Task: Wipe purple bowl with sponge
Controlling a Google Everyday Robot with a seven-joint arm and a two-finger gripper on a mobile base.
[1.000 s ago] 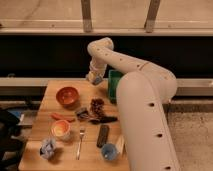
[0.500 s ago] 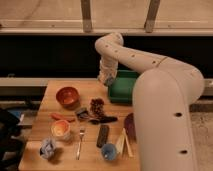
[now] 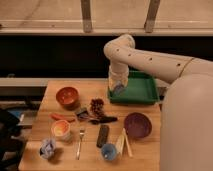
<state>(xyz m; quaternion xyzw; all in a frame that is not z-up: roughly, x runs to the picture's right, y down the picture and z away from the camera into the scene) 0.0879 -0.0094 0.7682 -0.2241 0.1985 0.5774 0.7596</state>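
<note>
The purple bowl sits upright at the right of the wooden table, in front of the green tray. My gripper hangs from the white arm over the tray's left edge, well behind and to the left of the bowl. It points down and is shut. A small light-blue piece shows at its tip, which looks like the sponge. Most of the sponge is hidden by the fingers.
A green tray lies at the back right. An orange bowl is at the back left. Across the middle and front lie a pinecone-like object, an orange cup, a fork, a dark bar, a blue cup, chopsticks and a crumpled wrapper.
The arm has swung to the right, carrying the gripper from above the table's back edge to the left edge of the green tray. Nothing on the table has moved.
</note>
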